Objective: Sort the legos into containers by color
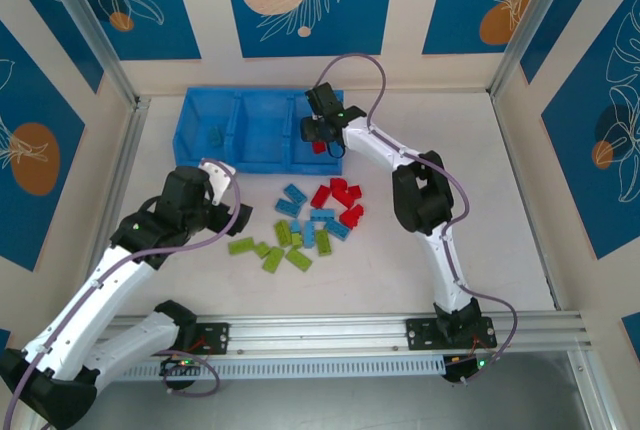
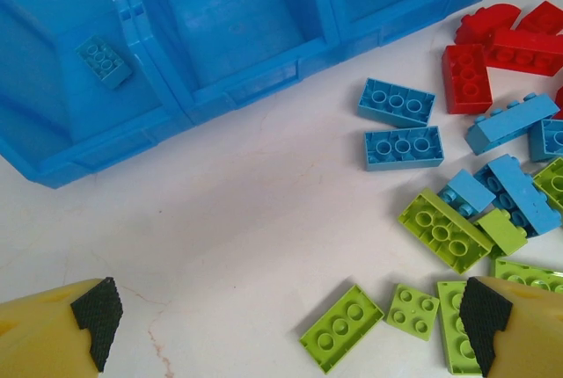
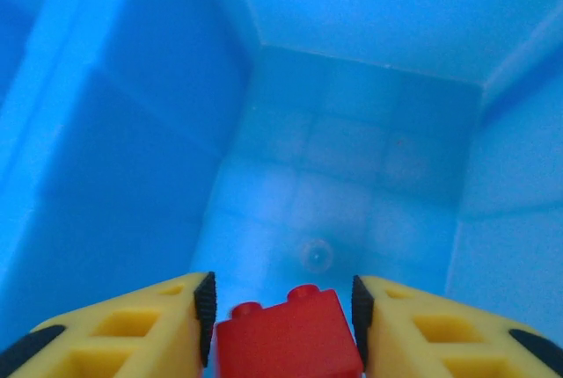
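**Right gripper** [image 3: 281,308]: lowered into the right-hand compartment [image 3: 352,132] of the tray [image 1: 190,120], which lies near the table's far edge. A red brick [image 3: 290,338] sits between the pads. It cannot be told whether they clamp it or merely flank it. The position suits depositing red in this compartment.

**Left gripper** [image 2: 288,312]: jaws fully spread and holding nothing, above the table [image 2: 220,220] at the near-left side of the loose pile. They frame lime green bricks [image 2: 341,327], probably to select one.

**Left compartment** [image 2: 53,88]: holds one light blue brick [image 2: 104,61], so it evidently serves blue.

**Unsorted legos** [image 1: 315,220]: lie mid-table, colours mixed.
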You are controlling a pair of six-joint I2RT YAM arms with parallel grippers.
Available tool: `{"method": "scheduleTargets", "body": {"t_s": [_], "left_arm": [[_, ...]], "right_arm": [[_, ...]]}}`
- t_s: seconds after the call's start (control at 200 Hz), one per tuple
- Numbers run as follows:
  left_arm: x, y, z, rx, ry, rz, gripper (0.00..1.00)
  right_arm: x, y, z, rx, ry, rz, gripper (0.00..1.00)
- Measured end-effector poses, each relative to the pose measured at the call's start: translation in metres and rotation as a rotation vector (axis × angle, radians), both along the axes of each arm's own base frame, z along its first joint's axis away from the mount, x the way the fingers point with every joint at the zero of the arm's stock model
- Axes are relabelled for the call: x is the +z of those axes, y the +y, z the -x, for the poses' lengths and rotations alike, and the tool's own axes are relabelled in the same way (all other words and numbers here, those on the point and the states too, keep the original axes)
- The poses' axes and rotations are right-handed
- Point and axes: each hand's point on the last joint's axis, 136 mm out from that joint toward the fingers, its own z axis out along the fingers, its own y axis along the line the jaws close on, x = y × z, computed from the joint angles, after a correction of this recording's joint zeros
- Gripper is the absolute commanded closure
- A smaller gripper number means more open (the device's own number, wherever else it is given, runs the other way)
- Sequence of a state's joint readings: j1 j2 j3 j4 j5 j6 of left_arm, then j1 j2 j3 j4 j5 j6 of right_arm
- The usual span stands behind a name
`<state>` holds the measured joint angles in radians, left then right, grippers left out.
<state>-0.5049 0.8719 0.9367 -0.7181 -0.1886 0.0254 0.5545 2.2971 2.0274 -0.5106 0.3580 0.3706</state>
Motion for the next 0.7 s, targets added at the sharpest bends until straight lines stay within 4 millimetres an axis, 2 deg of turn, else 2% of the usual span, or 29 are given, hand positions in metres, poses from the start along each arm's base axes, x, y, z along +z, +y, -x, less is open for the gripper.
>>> {"method": "scheduleTargets", "body": {"t_s": [0.23,0.295,0.37,0.455,0.525,0.58,0.64,0.7], "left_arm": [[-0.003,0.001,-0.002,0.007,0.009,-0.010,0.01],[-0.005,0.001,-0.003,0.013,0.017,-0.012,0.02],[-0.009,0.003,-0.004,0.051,0.035,-0.007,0.02],[-0.011,0.010,-0.004,0.156,0.102,0.014,0.09],[-0.008,0.016,-0.004,0.272,0.147,0.066,0.13],[-0.009,0.021,-0.002,0.383,0.180,0.129,0.13],[-0.017,0.025,0.006,0.480,0.235,0.184,0.13],[-0.031,0.023,0.013,0.552,0.291,0.243,0.12]], "right_arm": [[0.026,0.001,0.009,-0.008,0.013,-0.037,0.48],[0.041,-0.003,0.019,-0.005,0.012,-0.050,0.48],[0.068,-0.009,0.036,0.003,0.005,-0.081,0.48],[0.108,-0.020,0.066,0.022,-0.015,-0.132,0.47],[0.145,-0.031,0.100,0.048,-0.045,-0.181,0.45],[0.172,-0.040,0.131,0.068,-0.069,-0.224,0.40],[0.190,-0.046,0.168,0.107,-0.076,-0.273,0.35],[0.197,-0.052,0.203,0.152,-0.069,-0.307,0.31]]}}
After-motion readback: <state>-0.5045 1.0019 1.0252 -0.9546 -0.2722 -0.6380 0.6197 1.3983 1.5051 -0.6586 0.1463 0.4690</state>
